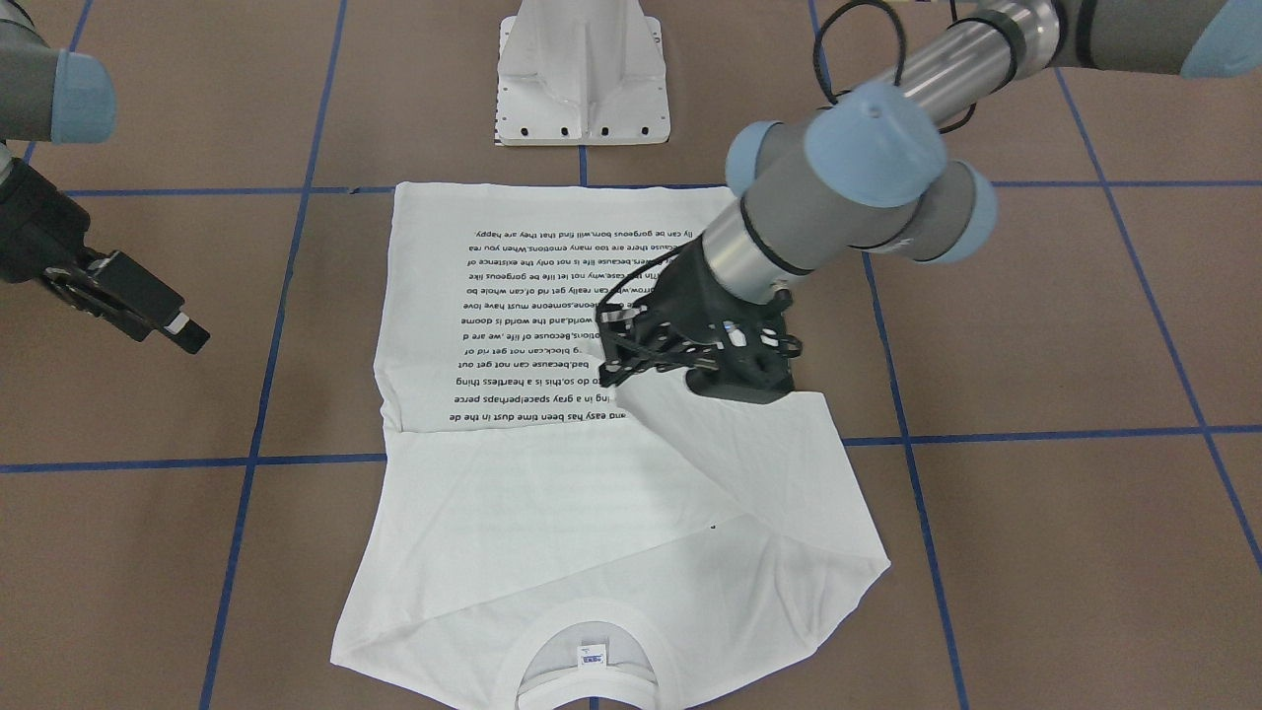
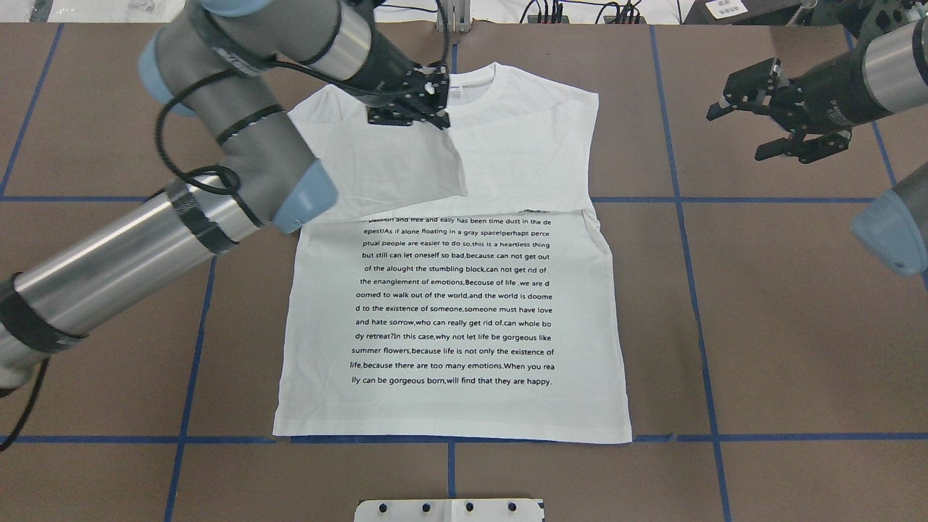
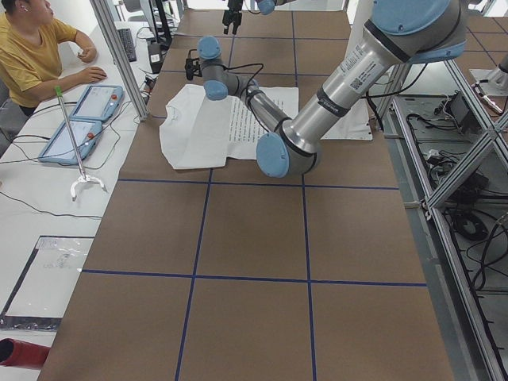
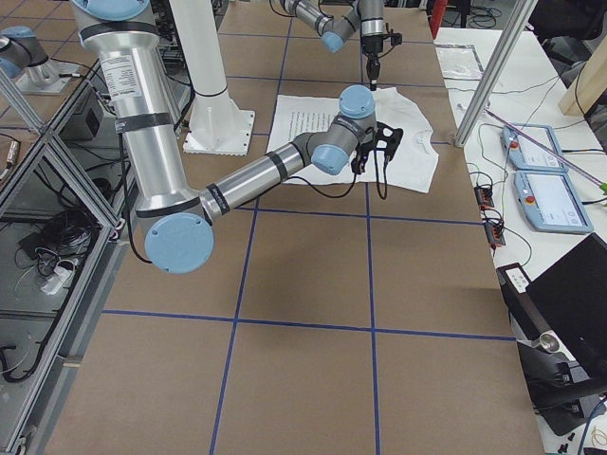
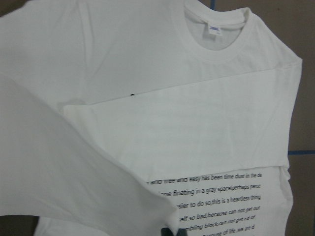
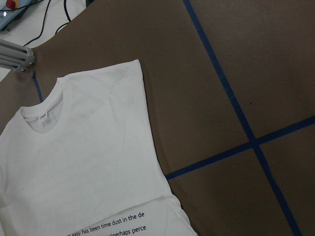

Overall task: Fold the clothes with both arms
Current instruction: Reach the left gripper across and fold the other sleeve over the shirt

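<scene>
The white T-shirt (image 2: 507,159) lies flat near the middle of the brown surface (image 2: 761,326), printed side up. Its ribbed neck (image 2: 475,76) points away from the robot and its hem is toward the white pedestal (image 1: 584,79). The block of black text (image 2: 453,301) covers the lower body of the shirt. One sleeve (image 5: 197,128), on the robot's right side, is folded across the chest, with its lower edge just above the first lines of text. The other sleeve (image 2: 377,170) is drawn in over the chest from the robot's left and is lifted at its end.

The left hand (image 2: 428,109) is raised high over the upper chest, just beside the neck. It looks closed on that raised sleeve end, though its fingertips are mostly hidden by cloth and by its own body. In the left wrist view the lifted cloth fills the lower left corner, and the small label (image 5: 213,30) shows inside the neck.

The right hand (image 2: 736,134) hangs over bare surface, well apart from the shirt on the robot's right, with its fingers spread and nothing between them.
</scene>
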Available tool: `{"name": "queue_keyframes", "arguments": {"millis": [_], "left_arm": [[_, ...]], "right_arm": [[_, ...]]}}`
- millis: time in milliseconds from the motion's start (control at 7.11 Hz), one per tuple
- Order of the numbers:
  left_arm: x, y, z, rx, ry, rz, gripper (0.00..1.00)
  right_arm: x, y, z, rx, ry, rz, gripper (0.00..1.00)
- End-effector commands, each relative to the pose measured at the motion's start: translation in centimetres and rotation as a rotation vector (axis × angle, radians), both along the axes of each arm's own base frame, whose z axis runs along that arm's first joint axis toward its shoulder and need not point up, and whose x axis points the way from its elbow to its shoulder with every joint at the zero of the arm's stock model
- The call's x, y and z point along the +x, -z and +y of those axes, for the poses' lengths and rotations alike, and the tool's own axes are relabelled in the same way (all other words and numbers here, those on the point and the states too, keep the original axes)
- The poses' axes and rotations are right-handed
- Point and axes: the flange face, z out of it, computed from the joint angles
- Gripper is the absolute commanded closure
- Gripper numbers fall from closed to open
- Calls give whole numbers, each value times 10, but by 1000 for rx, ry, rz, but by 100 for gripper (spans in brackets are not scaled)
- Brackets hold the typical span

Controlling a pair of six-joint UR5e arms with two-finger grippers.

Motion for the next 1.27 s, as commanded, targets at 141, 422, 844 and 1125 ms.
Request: {"name": "queue_keyframes", "arguments": {"millis": [141, 422, 844, 1125], "left_arm": [[134, 51, 58, 17, 73, 18, 100], [162, 39, 73, 37, 70, 33, 100], [192, 56, 85, 66, 123, 59, 100], [204, 65, 83, 78, 140, 77, 100]], "right_arm": [[25, -20, 11, 24, 14, -13, 0], [25, -21, 7, 21, 13, -14, 0], [26, -24, 10, 14, 18, -15, 0], [26, -25, 10, 12, 18, -14, 0]]}}
